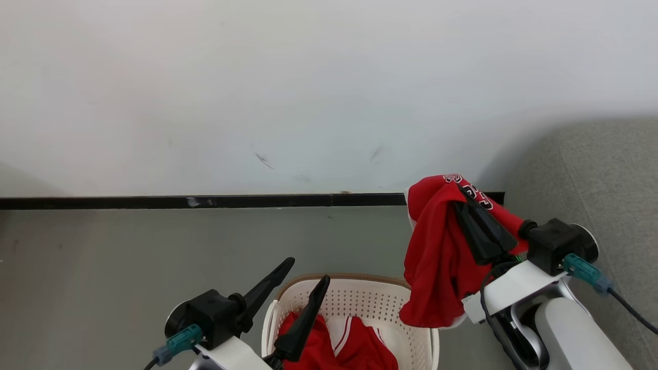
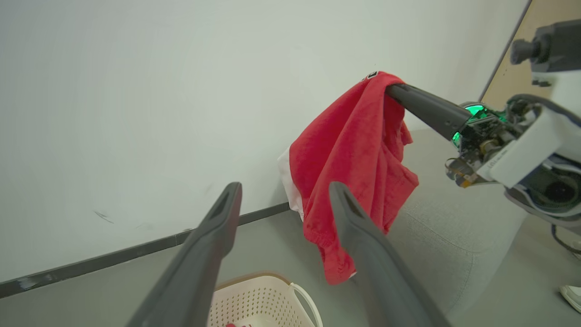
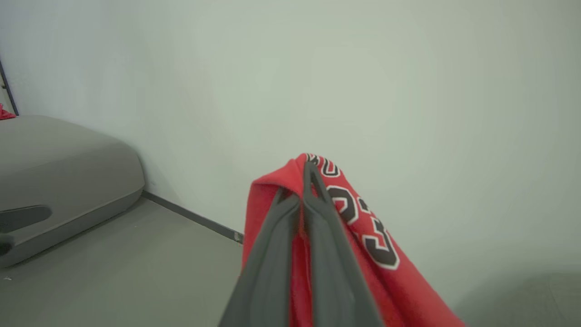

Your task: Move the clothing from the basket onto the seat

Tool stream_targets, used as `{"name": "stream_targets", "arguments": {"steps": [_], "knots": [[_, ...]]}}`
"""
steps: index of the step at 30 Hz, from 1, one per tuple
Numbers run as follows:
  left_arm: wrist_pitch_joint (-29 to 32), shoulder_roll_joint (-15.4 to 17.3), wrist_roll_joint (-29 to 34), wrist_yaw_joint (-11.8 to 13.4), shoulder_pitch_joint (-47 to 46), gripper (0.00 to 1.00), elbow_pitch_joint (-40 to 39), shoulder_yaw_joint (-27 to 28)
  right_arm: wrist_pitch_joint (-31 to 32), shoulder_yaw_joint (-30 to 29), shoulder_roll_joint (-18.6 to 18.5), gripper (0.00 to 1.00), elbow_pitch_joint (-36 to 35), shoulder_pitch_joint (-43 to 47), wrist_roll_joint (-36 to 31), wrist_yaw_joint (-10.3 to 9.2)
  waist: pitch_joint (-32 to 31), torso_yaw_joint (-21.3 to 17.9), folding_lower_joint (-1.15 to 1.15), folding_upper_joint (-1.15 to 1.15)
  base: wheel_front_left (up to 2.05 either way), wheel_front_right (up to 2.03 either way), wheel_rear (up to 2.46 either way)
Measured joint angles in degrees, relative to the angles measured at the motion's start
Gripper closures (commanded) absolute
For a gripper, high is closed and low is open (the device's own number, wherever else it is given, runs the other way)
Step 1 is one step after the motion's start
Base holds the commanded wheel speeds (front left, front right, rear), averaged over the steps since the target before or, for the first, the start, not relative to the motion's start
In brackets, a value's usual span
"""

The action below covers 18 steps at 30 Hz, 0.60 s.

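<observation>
My right gripper (image 1: 461,189) is shut on a red jersey (image 1: 437,257) with black-and-white lettering, held in the air between the basket and the grey seat (image 1: 591,169) at the right. The jersey (image 2: 354,150) hangs in folds from the closed fingers (image 2: 422,106), and in the right wrist view its lettering (image 3: 363,218) lies beside the fingertips (image 3: 308,170). The cream perforated basket (image 1: 360,300) stands on the floor at the bottom, with more red, white-striped clothing (image 1: 354,344) inside. My left gripper (image 1: 306,275) stays open over the basket's left rim, holding nothing.
A white wall with a black baseboard (image 1: 205,201) runs behind the grey floor (image 1: 128,257). In the right wrist view, a second grey upholstered block (image 3: 59,159) stands at the left. A white shoe-like shape (image 2: 571,295) lies on the floor beside the seat (image 2: 445,227).
</observation>
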Motion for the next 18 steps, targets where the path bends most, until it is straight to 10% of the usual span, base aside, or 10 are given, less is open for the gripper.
{"name": "stream_targets", "arguments": {"steps": [18], "knots": [[-2.5,0.2,-1.0,-1.0,1.1,0.00,-1.3,-0.5,0.0,-4.6,-0.3,1.00,-2.8,4.2,-1.6,0.00,0.1,-5.8,0.00,0.00,0.00,0.00,0.00]]}}
